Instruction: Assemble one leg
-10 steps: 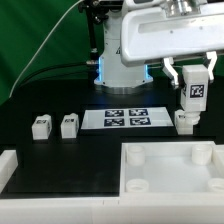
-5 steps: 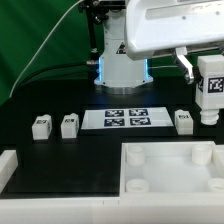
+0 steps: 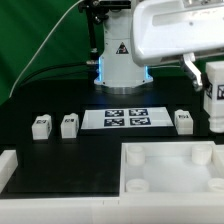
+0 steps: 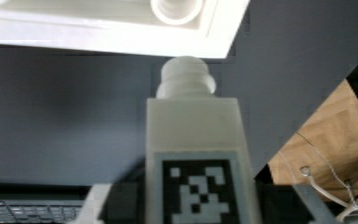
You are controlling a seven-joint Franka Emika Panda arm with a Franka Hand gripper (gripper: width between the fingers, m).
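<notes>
My pincer [image 3: 212, 76] was pinching the leg [image 3: 214, 105] by its sides, and I held it over the edge of the table [image 3: 60, 100] at the exterior view's right, apparently lifted off the surface. The leg's long axis stood upright. In the wrist view its tagged face [image 4: 201, 192] was turned toward my camera and its rounded peg [image 4: 188, 76] pointed away from me, down at the dark table. What mattered most for the next move was where the tray [image 3: 165, 152] lay: along the table's near edge, toward the corner at the exterior view's right, so nearer the camera than the leg I carried and a little to the exterior view's left of it. One round socket [image 4: 172, 10] showed past the peg in the wrist view, not yet lined up with it. I judged that I would have to carry the leg toward the near edge before lowering. My arm reached out from its base at the far edge, wrist pointing straight down. Another leg [image 3: 184, 120] lay on the table just beside the marker board [image 3: 125, 118].
</notes>
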